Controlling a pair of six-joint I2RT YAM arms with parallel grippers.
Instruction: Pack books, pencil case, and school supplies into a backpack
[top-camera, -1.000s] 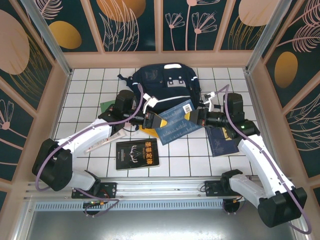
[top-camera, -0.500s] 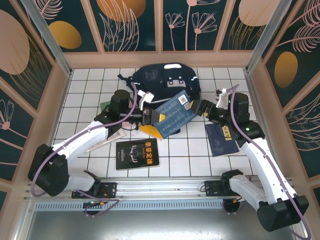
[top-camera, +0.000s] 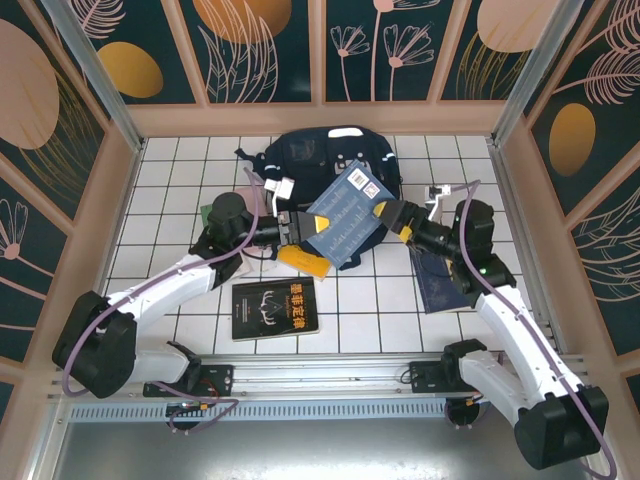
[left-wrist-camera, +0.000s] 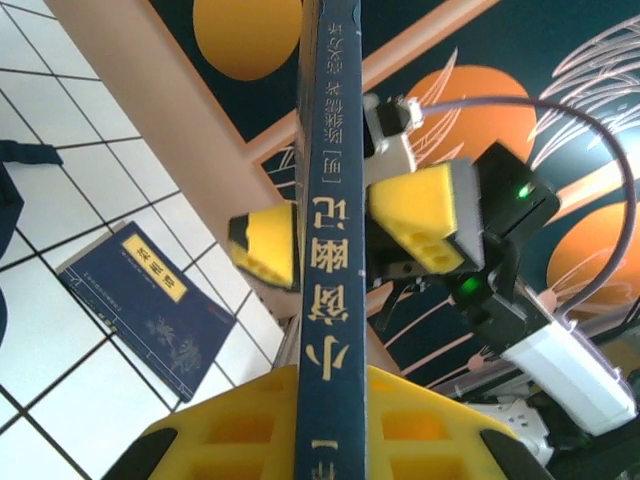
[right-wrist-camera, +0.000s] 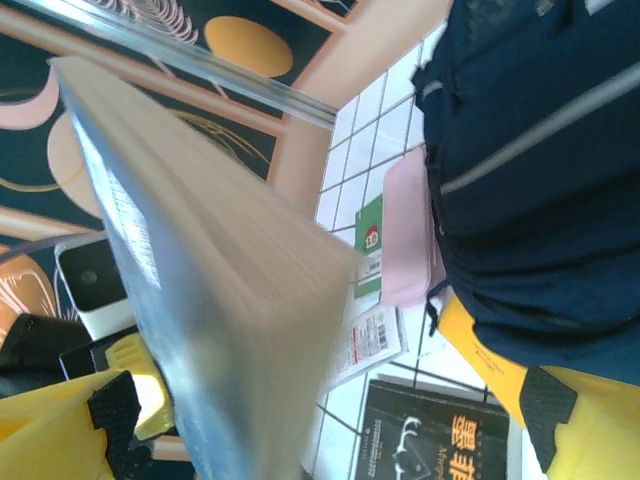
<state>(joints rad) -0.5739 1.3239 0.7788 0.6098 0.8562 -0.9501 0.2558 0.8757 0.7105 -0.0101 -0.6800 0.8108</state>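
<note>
My left gripper (top-camera: 303, 226) (left-wrist-camera: 332, 405) is shut on the near end of a blue book (top-camera: 347, 212) (left-wrist-camera: 330, 200), held up roughly flat over the front of the navy backpack (top-camera: 330, 152) (right-wrist-camera: 540, 150). My right gripper (top-camera: 390, 213) (right-wrist-camera: 345, 400) stands open at the book's far edge, one of its yellow fingers (left-wrist-camera: 428, 215) on either side. On the tiles lie an orange-yellow book (top-camera: 305, 260), a black book (top-camera: 275, 308) (right-wrist-camera: 430, 440), another blue book (top-camera: 440, 285) (left-wrist-camera: 145, 310) and a small green one (top-camera: 209, 213). A pink pencil case (right-wrist-camera: 408, 240) and a whitish packet (right-wrist-camera: 372, 340) lie beside the backpack.
Wooden walls with dark floral panels (top-camera: 260, 50) close in the white tiled floor on three sides. A metal rail (top-camera: 330, 375) runs along the near edge by the arm bases. Bare tiles show at the back left (top-camera: 180, 160) and near right (top-camera: 380, 320).
My right gripper has opened and let go of the blue book. The left gripper has carried the book back and up, over the backpack.
</note>
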